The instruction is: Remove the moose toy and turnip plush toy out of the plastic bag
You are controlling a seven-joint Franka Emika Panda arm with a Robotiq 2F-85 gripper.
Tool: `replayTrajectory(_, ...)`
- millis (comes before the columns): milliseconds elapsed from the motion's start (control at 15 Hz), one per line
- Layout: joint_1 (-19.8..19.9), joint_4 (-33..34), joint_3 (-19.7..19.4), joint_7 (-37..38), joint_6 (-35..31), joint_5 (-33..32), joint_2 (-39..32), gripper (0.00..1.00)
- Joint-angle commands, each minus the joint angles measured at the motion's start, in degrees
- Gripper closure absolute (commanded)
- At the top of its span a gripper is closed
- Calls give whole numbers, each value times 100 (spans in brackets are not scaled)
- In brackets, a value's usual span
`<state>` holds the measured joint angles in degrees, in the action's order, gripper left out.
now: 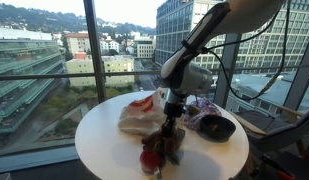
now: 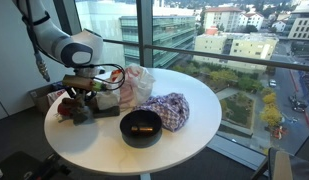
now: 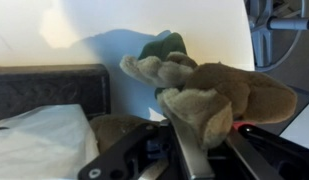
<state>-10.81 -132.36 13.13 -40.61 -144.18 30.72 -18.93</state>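
Note:
My gripper [image 3: 199, 150] is shut on a tan limb of the brown moose toy [image 3: 219, 95]. It holds the toy low over the round white table [image 1: 104, 150], near its front edge. The moose toy shows in both exterior views [image 1: 169, 148] [image 2: 78, 108], under the gripper [image 1: 172, 125] [image 2: 89, 95]. A green piece [image 3: 164, 48] shows behind the moose and a red shape [image 1: 150, 160] lies beside it; I cannot tell whether this is the turnip plush toy. The white and red plastic bag [image 1: 141, 112] [image 2: 130, 84] [image 3: 39, 140] lies crumpled just behind the gripper.
A black bowl [image 1: 217, 128] [image 2: 141, 128] with small items and a purple checked cloth [image 1: 202, 108] [image 2: 167, 108] sit on the table. Tall windows [image 1: 54, 60] stand close behind the table. A dark box [image 3: 49, 90] is next to the bag.

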Motion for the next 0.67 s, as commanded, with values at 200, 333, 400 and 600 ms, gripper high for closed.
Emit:
replayTrajectory(200,297,16,185,476,-872,-670,-90,59)
replayTrajectory(333,421,43,297,679,-433,-672,98,55)
replayTrajectory(400,464,29,350,779,-274,-648,228,49)
replayTrajectory(600,390,-91,264,1227,-199,-987,670,26)
